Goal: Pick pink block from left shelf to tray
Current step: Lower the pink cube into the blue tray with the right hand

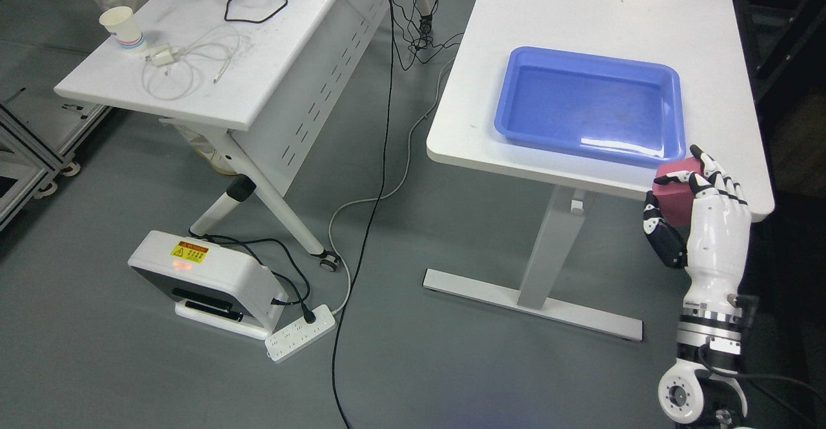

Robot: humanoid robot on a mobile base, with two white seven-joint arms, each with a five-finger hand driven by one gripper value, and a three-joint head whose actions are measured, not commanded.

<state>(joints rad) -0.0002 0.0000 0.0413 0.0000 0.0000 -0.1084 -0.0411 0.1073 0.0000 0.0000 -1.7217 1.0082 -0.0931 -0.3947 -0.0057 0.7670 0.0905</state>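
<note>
Grey floor fills most of what I see, with two white benches on it. On the nearer bench (600, 3) lies the blue tray (671, 93), empty, close to the front edge. My right hand (694, 203) comes up from the lower right, fingers (710, 174) and thumb clamped on the pink block (671, 190), which hangs at the bench's front edge, just below and to the right of the tray's near right corner. The tray therefore lies up and to the left of the block; I judge the coming move needs a lift over the bench edge and the tray's rim before I let go. Nothing stands between block and tray. My left arm is out of view. Off to the left, the other bench (213, 100) carries a paper cup (122, 26) and cables (193, 61); a white device (213, 274) and power strip (300, 332) sit on the floor, well apart from my path.
</note>
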